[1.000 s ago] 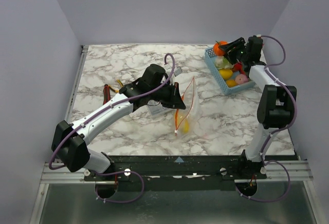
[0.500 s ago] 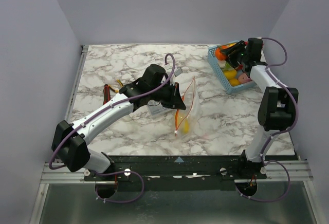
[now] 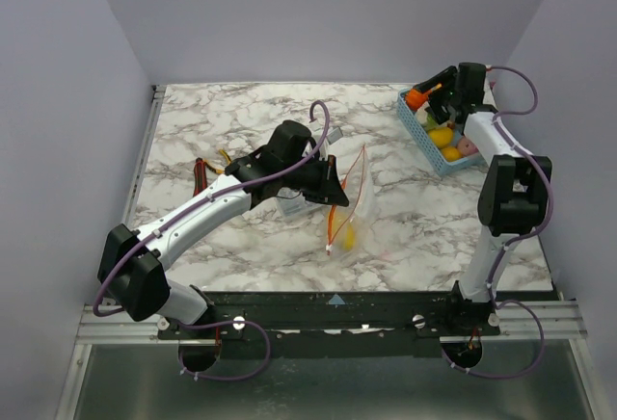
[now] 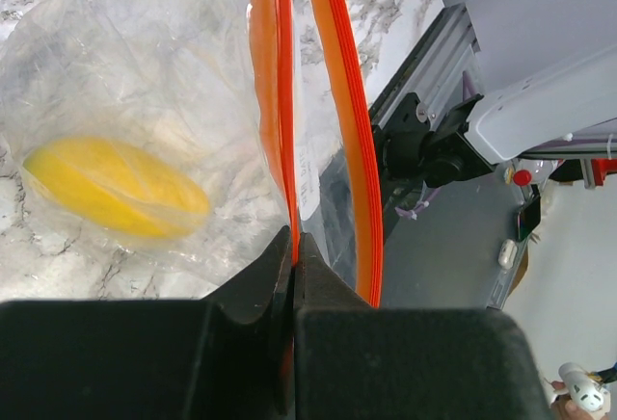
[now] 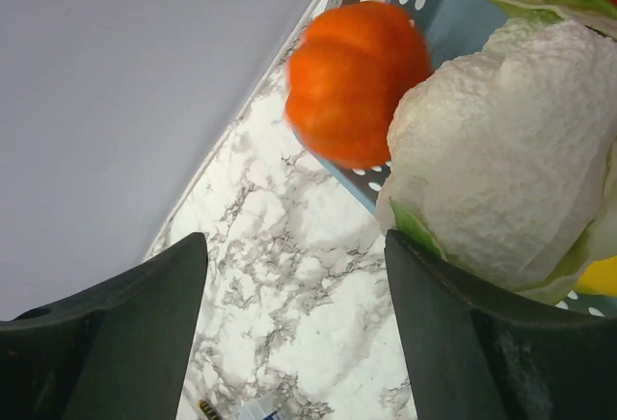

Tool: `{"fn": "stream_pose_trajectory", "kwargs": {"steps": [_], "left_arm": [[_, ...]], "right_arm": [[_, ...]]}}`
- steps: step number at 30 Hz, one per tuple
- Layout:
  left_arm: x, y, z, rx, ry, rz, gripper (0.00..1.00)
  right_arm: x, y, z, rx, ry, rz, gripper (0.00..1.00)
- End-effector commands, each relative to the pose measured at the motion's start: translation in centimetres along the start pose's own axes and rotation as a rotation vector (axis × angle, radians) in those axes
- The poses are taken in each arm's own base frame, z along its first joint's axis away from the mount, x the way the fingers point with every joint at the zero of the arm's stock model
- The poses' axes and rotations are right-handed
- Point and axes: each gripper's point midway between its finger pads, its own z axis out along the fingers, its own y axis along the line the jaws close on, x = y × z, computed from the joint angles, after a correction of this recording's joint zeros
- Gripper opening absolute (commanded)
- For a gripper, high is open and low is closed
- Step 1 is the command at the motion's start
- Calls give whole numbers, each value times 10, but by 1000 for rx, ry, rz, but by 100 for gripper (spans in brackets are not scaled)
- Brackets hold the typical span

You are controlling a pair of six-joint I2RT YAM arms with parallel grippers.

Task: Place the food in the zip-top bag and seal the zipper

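The zip-top bag point(image 3: 355, 198) is thin, clear, crinkled plastic. It lies near the middle of the marble-patterned table point(image 3: 212, 121) with its mouth parted — the zipper point(image 4: 339, 121) shows as two ridged red-orange strips bowed apart. Inside lies one piece of food, a glossy yellow oval point(image 4: 116, 189), softened by the wrinkled film over it.

The left gripper point(image 4: 292, 247) is pinched tight on one zipper strip, its black fingers pressed together with only the strip between them. The left arm point(image 3: 207, 210) stretches low and diagonally from its base toward the table's middle.

More food sits in a blue basket point(image 3: 416, 131) with a perforated wall, at the table's far right corner. A ribbed orange pumpkin point(image 5: 357, 68) is at the basket's far corner, just beside a pale, wrinkled white-green cabbage point(image 5: 501, 150).

The right gripper point(image 5: 294, 245) hangs by that corner — fingers spread wide, holding nothing, with the pumpkin just beyond their tips. The right arm point(image 3: 511, 194) stands upright from its base, then reaches along the table's right edge to the basket.
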Motion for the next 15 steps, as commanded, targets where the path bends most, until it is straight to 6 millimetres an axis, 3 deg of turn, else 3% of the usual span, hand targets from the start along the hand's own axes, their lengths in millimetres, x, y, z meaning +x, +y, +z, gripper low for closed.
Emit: {"fn": "stream_pose_trajectory", "kwargs": {"steps": [1, 6, 15], "left_arm": [[-1, -6, 0, 26, 4, 18, 0], [-2, -7, -1, 26, 0, 22, 0], [-1, -9, -1, 36, 2, 20, 0]], "right_arm": [[12, -46, 9, 180, 14, -23, 78], [0, -31, -4, 166, -9, -103, 78], [-28, 7, -63, 112, -104, -264, 81]]}}
